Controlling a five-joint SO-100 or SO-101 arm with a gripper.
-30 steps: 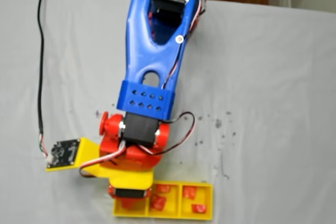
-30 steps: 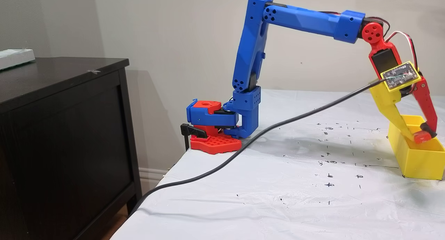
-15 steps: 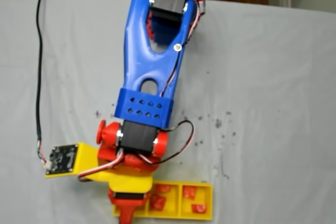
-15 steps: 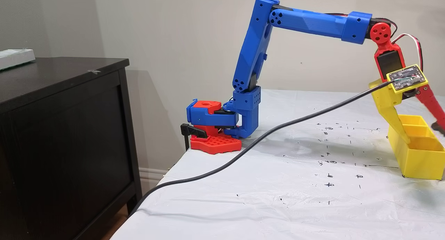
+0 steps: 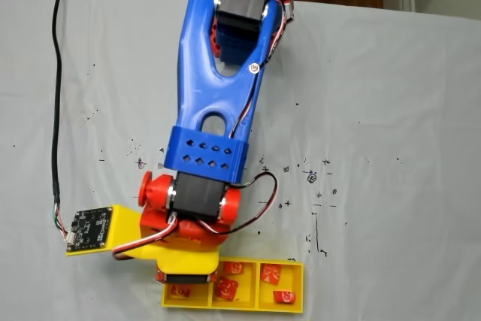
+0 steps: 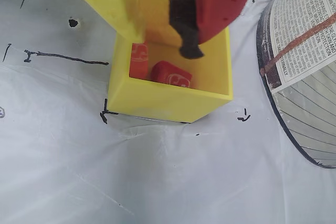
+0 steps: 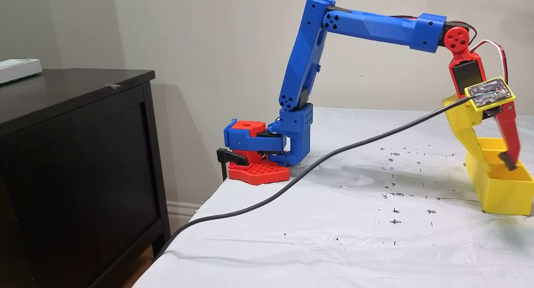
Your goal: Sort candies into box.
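Red wrapped candies [image 6: 170,74] lie in the yellow box [image 6: 168,100] under our gripper [image 6: 157,27], its jaws apart and holding nothing; we judge them light, slippery, best pinched across flat sides.

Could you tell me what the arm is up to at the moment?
The arm is sorting candies into the yellow box. Its gripper hangs open and empty over the end compartment, where two candies lie in the wrist view. In the top-down fixed view the other two compartments hold two each.
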